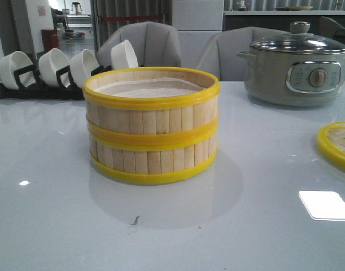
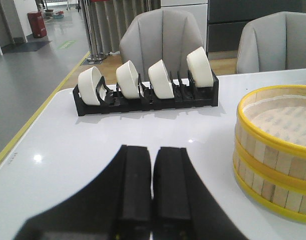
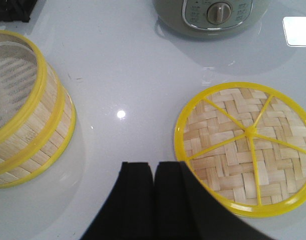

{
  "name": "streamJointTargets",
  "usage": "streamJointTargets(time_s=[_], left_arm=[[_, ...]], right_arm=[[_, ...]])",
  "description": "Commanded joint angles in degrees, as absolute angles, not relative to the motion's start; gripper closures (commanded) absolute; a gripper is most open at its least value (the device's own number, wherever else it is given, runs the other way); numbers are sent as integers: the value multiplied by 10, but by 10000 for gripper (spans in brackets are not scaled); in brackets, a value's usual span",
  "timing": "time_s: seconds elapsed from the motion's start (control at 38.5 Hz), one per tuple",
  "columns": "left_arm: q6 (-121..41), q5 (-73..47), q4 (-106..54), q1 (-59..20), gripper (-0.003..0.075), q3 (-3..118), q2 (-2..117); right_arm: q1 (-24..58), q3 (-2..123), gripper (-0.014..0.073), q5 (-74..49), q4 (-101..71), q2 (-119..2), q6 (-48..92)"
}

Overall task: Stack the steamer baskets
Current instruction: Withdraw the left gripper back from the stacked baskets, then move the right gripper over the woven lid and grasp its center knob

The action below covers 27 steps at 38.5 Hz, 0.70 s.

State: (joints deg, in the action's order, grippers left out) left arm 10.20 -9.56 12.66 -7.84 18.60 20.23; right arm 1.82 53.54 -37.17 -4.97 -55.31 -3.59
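Above the white surface (image 1: pixel 59 226), both arms hang clear of the work. The left end effector (image 2: pixel 153 185) has its two black fingers pressed together with nothing between them, pointing toward a black rack (image 2: pixel 142 97) that carries four white bowls (image 2: pixel 160 80) on edge. The right end effector (image 3: pixel 154 200) is likewise closed and empty, hovering just beside the flat woven lid (image 3: pixel 245 147), which lies on the surface with its yellow rim and spokes showing.

Further out, the steamer baskets (image 1: pixel 152 127) sit near the middle of the surface, one resting on the other, their yellow rims meeting in a single band around the waist. The upper ring looks squarely seated, with no overhang visible from the front, so the stacking itself appears done. A grey-green electric pot (image 1: pixel 296 70) with a glass lid stands well apart, behind and to the right.

The main risk now seems to be a careless arm sweep: either closed end effector, passing low, could clip the upper basket's rim and slide it off its mate. The right arm could also snag the lid and skate it across the glossy surface.
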Motion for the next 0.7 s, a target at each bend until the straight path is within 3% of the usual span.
streamJointTargets(time_s=[0.0,0.23,0.47,0.68], left_arm=[[106,-42,127,-77,625,201,210],[106,-42,127,-77,625,201,210],[106,-42,127,-77,625,201,210],[106,-42,127,-77,625,201,210]], right_arm=[[20,557,527,-330,-49,-548,-34],[20,557,503,-332,-49,-548,-34],[20,557,277,-338,-49,-550,-34],[20,557,274,-344,-49,-579,-34]])
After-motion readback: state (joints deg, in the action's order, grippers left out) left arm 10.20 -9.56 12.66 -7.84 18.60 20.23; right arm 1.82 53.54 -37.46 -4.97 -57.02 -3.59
